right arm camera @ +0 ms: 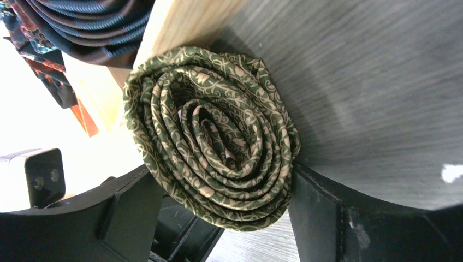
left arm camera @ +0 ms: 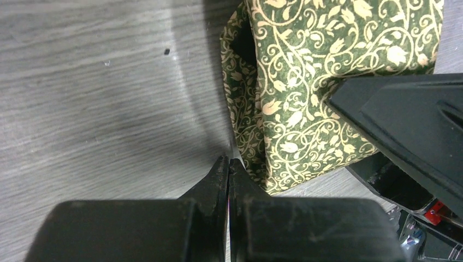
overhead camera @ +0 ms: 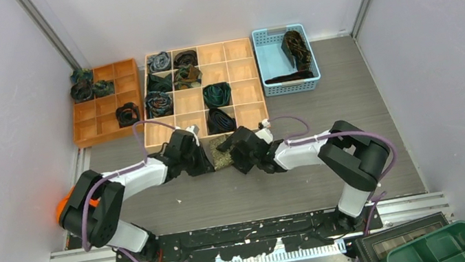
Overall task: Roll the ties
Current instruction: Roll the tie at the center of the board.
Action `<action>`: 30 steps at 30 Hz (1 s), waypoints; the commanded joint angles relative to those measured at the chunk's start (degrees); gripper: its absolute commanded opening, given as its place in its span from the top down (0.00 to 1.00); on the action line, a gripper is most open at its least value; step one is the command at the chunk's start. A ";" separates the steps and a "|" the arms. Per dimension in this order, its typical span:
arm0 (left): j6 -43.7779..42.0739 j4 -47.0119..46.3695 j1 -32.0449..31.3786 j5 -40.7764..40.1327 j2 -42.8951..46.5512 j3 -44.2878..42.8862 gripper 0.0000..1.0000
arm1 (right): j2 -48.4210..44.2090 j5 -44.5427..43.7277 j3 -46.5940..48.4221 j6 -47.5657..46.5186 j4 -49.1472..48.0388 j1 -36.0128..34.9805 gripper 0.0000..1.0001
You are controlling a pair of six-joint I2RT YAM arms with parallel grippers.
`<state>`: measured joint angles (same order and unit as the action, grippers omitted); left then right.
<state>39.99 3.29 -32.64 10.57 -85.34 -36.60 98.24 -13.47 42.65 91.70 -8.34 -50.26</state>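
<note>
The olive-gold tie [right arm camera: 213, 142] is rolled into a fist-size coil and stands on edge on the grey table, close to the front edge of the light wooden tray [right arm camera: 180, 22]. My right gripper [right arm camera: 221, 174] straddles the coil, and both wide-set fingers [right arm camera: 316, 218] touch its sides. In the top view the coil [overhead camera: 221, 155] lies between the two grippers. My left gripper [left arm camera: 228, 162] is shut and empty, its tips on the table just left of the coil [left arm camera: 306, 82]. The right gripper's black finger [left arm camera: 404, 120] shows on the coil's far side.
The light wooden tray [overhead camera: 257, 79] holds several rolled ties. An orange tray [overhead camera: 108, 115] to its left holds more coils. A blue basket [overhead camera: 272, 62] at back right holds unrolled ties. Green bins [overhead camera: 442, 249] sit at the near right corner.
</note>
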 commanded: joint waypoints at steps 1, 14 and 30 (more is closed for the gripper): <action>-1.05 0.06 0.74 0.71 -1.41 -3.02 1.00 | 12.26 -4.03 -6.54 -7.99 24.01 3.02 0.18; -2.18 0.58 2.68 1.50 -1.91 -4.31 1.00 | 15.04 -4.84 -1.65 -12.35 27.36 3.15 0.30; -2.99 -0.26 5.19 3.90 -2.58 -3.70 1.00 | 15.55 -6.18 3.89 -17.90 31.18 1.04 0.79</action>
<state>38.26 4.12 -28.08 12.71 -88.05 -39.51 104.53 -12.10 50.35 80.64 -3.55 -48.53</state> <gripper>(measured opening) 0.006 0.379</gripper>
